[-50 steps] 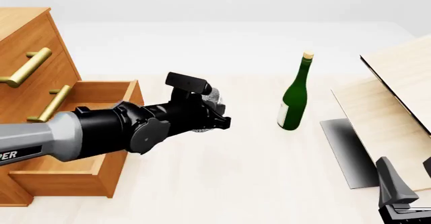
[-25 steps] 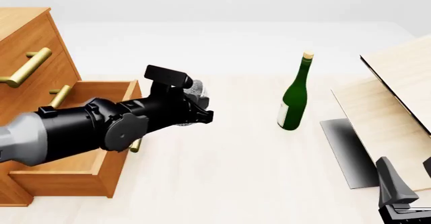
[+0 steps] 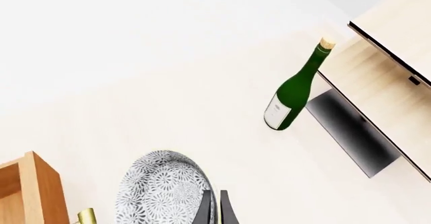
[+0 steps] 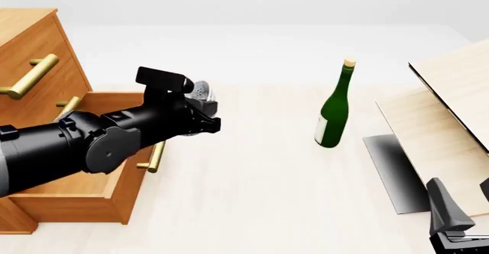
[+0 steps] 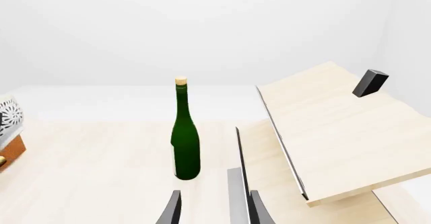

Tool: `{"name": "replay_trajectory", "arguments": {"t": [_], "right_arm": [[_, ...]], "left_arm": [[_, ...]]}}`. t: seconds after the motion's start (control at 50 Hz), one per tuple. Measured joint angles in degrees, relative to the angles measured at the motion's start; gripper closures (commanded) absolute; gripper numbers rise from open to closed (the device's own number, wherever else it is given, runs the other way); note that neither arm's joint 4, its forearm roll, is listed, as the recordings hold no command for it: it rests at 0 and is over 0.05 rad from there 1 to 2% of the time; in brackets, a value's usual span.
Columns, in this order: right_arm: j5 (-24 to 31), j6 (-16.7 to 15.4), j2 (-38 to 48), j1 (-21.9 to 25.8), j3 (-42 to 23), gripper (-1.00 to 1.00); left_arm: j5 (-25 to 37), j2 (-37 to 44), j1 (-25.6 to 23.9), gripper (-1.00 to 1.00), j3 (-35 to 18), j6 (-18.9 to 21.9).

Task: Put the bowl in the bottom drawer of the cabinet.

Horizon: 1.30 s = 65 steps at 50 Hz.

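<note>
- Your left tool (image 4: 208,115) is closed on the bowl (image 4: 200,93), its two dark fingers (image 3: 214,210) pinching the bowl's rim; in the left wrist view the fingers sit close together with only the rim between them.
- The bowl is held up off the surface (image 4: 260,197), tipped on edge so its grey speckled outside faces the wrist camera.
- Taking the cabinet (image 4: 31,65) as your landmark: the bowl hangs just off the cabinet's right side, above the front right corner of the bottom drawer (image 4: 99,197).
- The bottom drawer stands pulled out of the cabinet, its brass handle (image 4: 155,157) showing below your left arm, which crosses over the open box.
- Two more brass handles (image 4: 31,76) sit on the upper drawer fronts of the cabinet, both of those drawers closed.
- A green bottle (image 4: 335,108) stands upright on the surface, well to the right of the cabinet and well apart from the bowl.
- Farther right of the cabinet, beyond the bottle, pale wooden boards (image 4: 443,111) lean over a dark grey panel (image 4: 393,171).
- Your right tool (image 5: 212,209) is low at the near right corner, far from the cabinet, its fingers parted with nothing between them.
</note>
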Motion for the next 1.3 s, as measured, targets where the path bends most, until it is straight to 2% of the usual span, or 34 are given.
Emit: {"name": "replay_trajectory", "arguments": {"t": [1.3], "right_arm": [[0.0, 0.0, 0.0, 0.0, 0.0, -1.0]], "left_arm": [[2.29, -14.25, 15.46, 1.0, 9.26, 2.55]]}}
